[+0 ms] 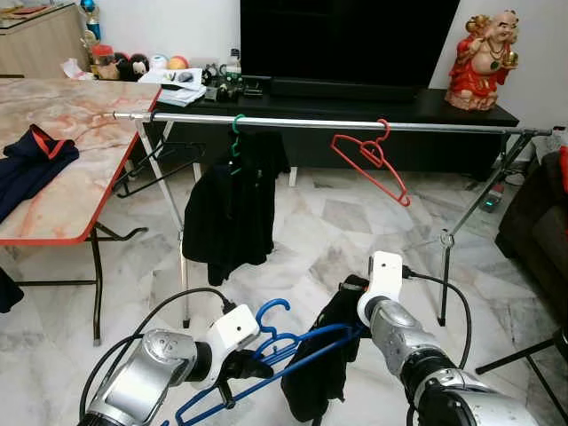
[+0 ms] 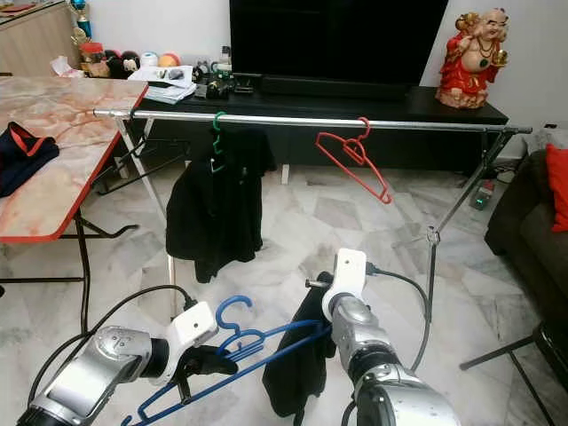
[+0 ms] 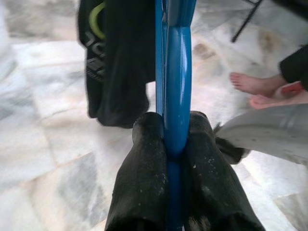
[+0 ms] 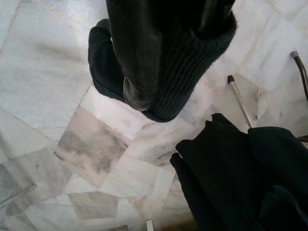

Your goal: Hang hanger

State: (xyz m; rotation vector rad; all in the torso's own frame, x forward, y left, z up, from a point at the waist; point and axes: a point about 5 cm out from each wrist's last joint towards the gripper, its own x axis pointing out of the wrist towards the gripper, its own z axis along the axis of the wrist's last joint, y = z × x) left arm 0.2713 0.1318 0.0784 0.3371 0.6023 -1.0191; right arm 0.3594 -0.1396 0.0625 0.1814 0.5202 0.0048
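My left gripper [image 1: 251, 364] is shut on a blue hanger [image 1: 271, 311], held low over the floor; in the left wrist view its two black fingers [image 3: 144, 163] pinch the blue bar [image 3: 177, 72]. The right gripper [image 1: 353, 302] is shut on a black garment [image 1: 319, 377] that hangs behind the blue hanger's far end; in the right wrist view one finger [image 4: 131, 53] shows beside a ribbed cuff [image 4: 192, 57]. Ahead runs a metal clothes rail [image 1: 311, 123]. It carries a green hanger [image 1: 236, 133] with a black top [image 1: 229, 213], an empty red hanger [image 1: 373, 160] and a black hanger [image 1: 160, 164].
A marble-topped table [image 1: 80, 186] with dark clothes [image 1: 31, 160] stands on the left. Behind the rail are a black TV console [image 1: 461, 106] and a red statue [image 1: 484, 58]. A dark sofa [image 1: 541, 222] sits at the right. A person's bare feet [image 3: 255, 89] show on the floor.
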